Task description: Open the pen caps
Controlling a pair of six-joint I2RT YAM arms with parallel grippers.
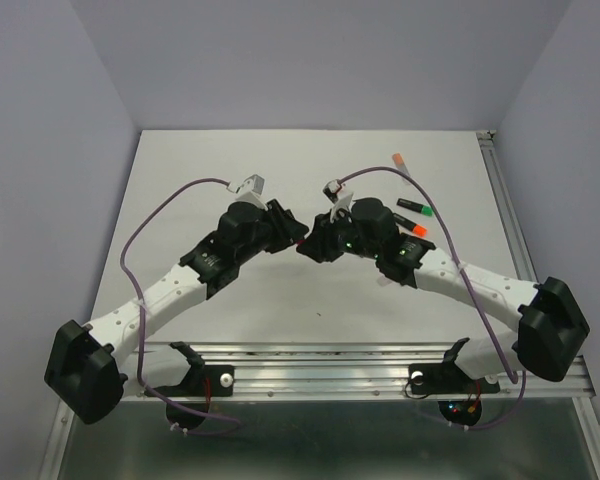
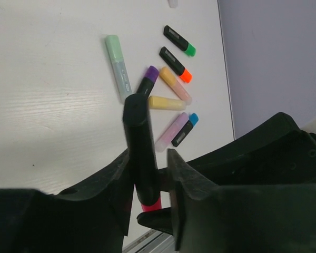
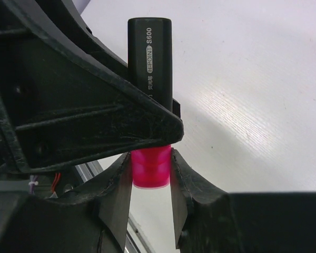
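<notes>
My left gripper [image 1: 286,232] and right gripper [image 1: 316,246] meet above the middle of the table. The left gripper [image 2: 148,167] is shut on the barrel of a black pen [image 2: 139,139]. The pen's pink cap [image 2: 149,204] sticks out below the fingers. In the right wrist view the right gripper [image 3: 151,166] is shut on that pink cap [image 3: 151,167], which is still seated on the black barrel [image 3: 150,55]. Several other capped pens lie on the table, among them a black one with a green cap [image 2: 179,41] and one with an orange cap [image 2: 175,65].
More pens lie in a loose cluster: a pale green one [image 2: 118,74], a purple-capped black one [image 2: 147,80], a yellow one [image 2: 166,103], a pink pastel one [image 2: 171,130], a blue-capped one [image 2: 186,128]. In the top view, pens [image 1: 412,208] lie right of the grippers. The table's right edge rail [image 1: 505,200] is beyond.
</notes>
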